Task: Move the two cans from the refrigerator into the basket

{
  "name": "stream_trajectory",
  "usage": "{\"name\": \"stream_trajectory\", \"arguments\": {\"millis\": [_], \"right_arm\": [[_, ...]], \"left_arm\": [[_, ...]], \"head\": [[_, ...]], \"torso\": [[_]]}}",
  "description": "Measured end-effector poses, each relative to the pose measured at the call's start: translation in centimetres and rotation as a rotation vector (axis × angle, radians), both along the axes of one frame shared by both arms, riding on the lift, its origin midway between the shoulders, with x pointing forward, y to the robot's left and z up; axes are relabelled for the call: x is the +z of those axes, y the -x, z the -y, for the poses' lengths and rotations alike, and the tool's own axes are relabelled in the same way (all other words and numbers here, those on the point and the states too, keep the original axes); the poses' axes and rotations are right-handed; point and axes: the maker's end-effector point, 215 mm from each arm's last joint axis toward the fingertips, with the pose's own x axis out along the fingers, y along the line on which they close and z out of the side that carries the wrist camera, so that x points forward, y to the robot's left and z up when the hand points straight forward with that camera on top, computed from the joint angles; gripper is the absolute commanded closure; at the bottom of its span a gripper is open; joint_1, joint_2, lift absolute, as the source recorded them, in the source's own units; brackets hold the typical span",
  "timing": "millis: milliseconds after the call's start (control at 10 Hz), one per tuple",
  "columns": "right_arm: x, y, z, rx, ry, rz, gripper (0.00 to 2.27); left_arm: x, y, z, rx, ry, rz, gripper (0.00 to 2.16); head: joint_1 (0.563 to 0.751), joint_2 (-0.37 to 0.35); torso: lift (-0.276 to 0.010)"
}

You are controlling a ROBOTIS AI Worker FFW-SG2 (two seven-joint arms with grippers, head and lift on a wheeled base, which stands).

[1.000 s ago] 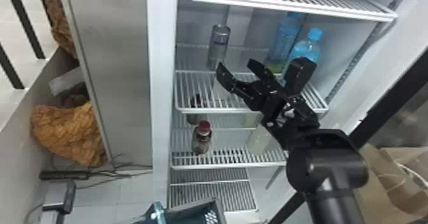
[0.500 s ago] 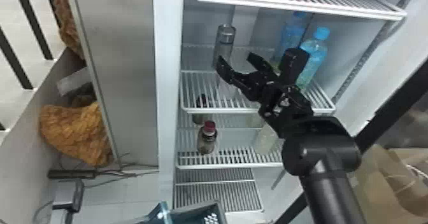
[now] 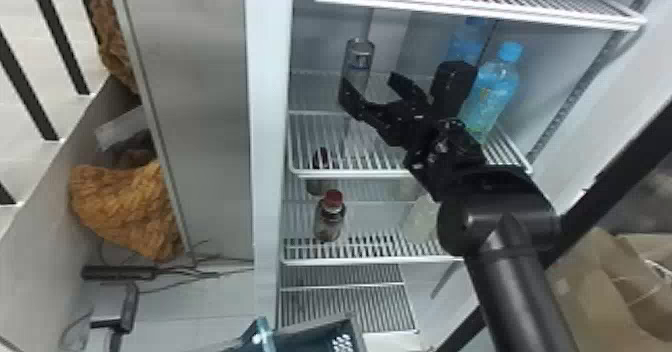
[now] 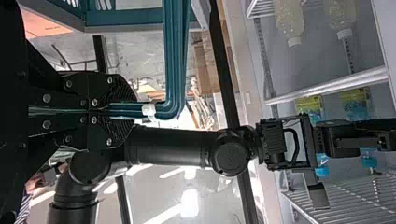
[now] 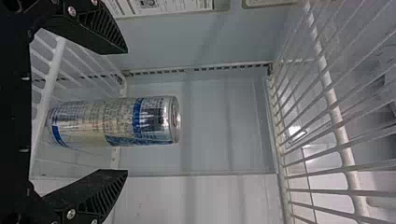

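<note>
My right gripper point(image 3: 372, 87) is inside the refrigerator, in front of a silver can point(image 3: 358, 58) standing on a wire shelf. The right wrist view has the silver-and-blue can point(image 5: 149, 122) between the spread fingers of the right gripper point(image 5: 125, 111), with gaps on both sides. Teal edges of the basket point(image 3: 305, 338) reach into the head view's bottom, its handle point(image 3: 262, 332) raised at the left. In the left wrist view, my left gripper point(image 4: 112, 110) is closed on the teal handle point(image 4: 175, 60), beside the basket point(image 4: 128, 17).
Blue-capped bottles point(image 3: 492, 88) stand on the can's shelf, right of the right gripper. A shelf point(image 3: 480, 6) spans above. Below are a red-capped bottle point(image 3: 330, 216) and a pale bottle point(image 3: 422, 218). The refrigerator's left side wall point(image 3: 270, 126) runs close by the can.
Relative to the refrigerator, my right gripper has moved left and slightly up in the head view, nearer the can, its fingers still apart. The whole head view has shifted slightly.
</note>
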Motion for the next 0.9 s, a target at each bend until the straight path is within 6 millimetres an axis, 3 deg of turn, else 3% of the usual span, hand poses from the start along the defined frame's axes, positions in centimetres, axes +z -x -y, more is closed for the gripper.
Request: {"name": "stream_trajectory", "arguments": {"millis": [900], "right_arm": [[-0.6,-4.0,-0.7,-0.019,0.04,-0.042,0.13]], "left_arm": [[0.0,0.0,0.1,-0.006,0.001,-0.001,1.2]], "head": [[0.695,-0.171]], "torso": [[-0.035]]}}
